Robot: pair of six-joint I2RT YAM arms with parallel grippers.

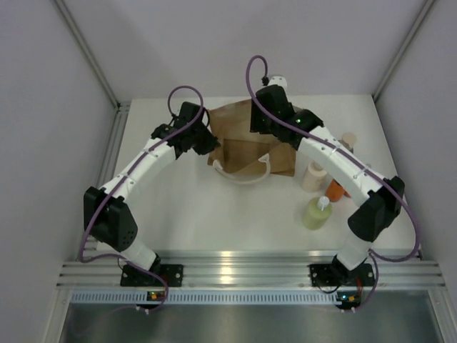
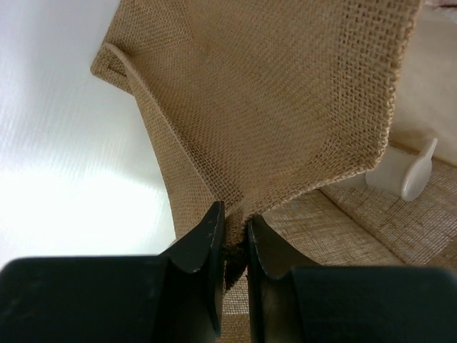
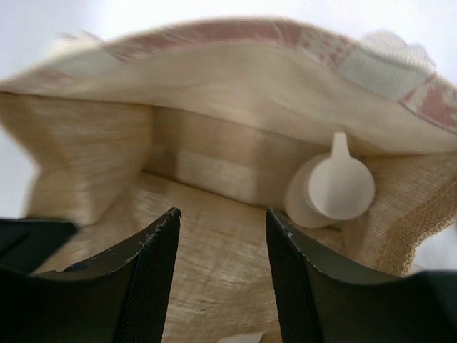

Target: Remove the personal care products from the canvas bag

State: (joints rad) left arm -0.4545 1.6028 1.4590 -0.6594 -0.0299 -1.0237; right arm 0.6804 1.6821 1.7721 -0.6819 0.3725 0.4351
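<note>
**Burlap rim pinched, one pale cap in reach**

Left gripper (image 2: 234, 221): its fingers are closed to a sliver on a fold of the bag (image 2: 285, 93) at the rim, with woven cloth bunched between the pads. The wall rises from that pinch and curls away above it. The hold looks meant to keep the mouth lifted and stop the bag sliding while the other arm works.

Right gripper (image 3: 223, 214): its fingers are partly open with nothing between them, and it points into the open mouth. Just ahead, off its right finger, lies a bottle (image 3: 339, 186). It is pale, its spouted cap faces the camera, and it is tucked where the floor meets the right-hand wall. The floor straight ahead shows only bare cloth. The wall to the left slumps inward, and I cannot tell whether anything hides behind it.

In the top view the two grippers meet at the bag, the left at its left edge and the right over its far side. A white handle (image 1: 243, 175) arcs out from the bag's raised rim on the side nearer the arm bases. Beside the right arm, well clear of the bag, stand a cream bottle (image 1: 313, 175), an orange bottle (image 1: 335, 189) and a green bottle (image 1: 316, 213). A tan bottle (image 1: 348, 139) shows partly behind the arm. They seem to be set there so unloaded items stay out of the reach path.

The task looks well along. The next move probably needs a shift rightward to centre the gap on the bottle's body, since the tapered cap would likely slip.
</note>
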